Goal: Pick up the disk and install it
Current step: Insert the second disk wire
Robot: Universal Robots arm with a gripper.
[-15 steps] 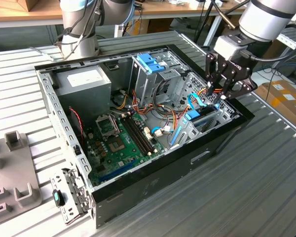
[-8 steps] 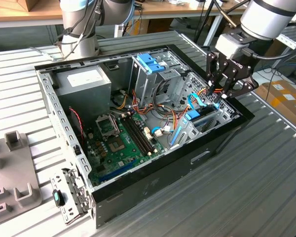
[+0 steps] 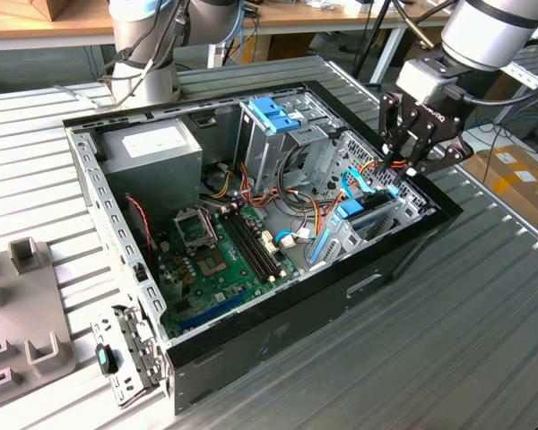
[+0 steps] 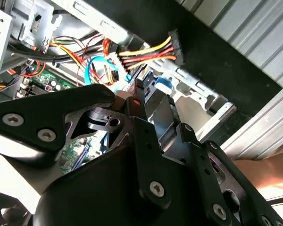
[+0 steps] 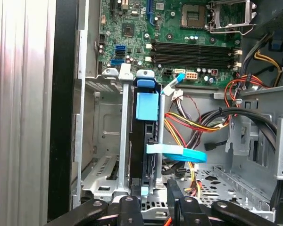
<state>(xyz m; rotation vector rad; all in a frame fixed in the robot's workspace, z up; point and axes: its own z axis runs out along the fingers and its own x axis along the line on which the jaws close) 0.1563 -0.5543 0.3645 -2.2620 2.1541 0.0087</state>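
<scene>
In the exterior view, an open computer case (image 3: 278, 345) lies on its side on a ribbed metal table (image 3: 484, 322). The gripper (image 3: 403, 166) hangs over the case's corner at the exterior view's right, its fingertips just above the drive bay. The disk (image 3: 366, 217) stands on edge in that bay, its light-blue rail showing. Around it crowd a flat blue data cable (image 3: 352, 184) and a bundle of coloured power wires (image 3: 316, 213). Further in lie the green motherboard (image 3: 217, 260), the grey power supply box (image 3: 157, 148) and a drive cage with a blue latch (image 3: 273, 115). A grey fixture (image 3: 22, 305) sits on the table at the exterior view's left.

In the second wrist view, the black finger linkages (image 4: 146, 141) fill the foreground, drawn close together. Past them show the yellow, red and orange power wires (image 4: 146, 52) and their black connector (image 4: 175, 44), close by the bay's metal frame (image 4: 198, 87).

In the first wrist view, the disk (image 5: 146, 141) sits upright in the bay slot, between metal walls, with a blue tab (image 5: 147, 104) on its edge. The fingers (image 5: 127, 207) are narrowed at the disk's near end; whether they grip it I cannot tell. The blue ribbon cable (image 5: 179, 153) crosses just beside the disk.
</scene>
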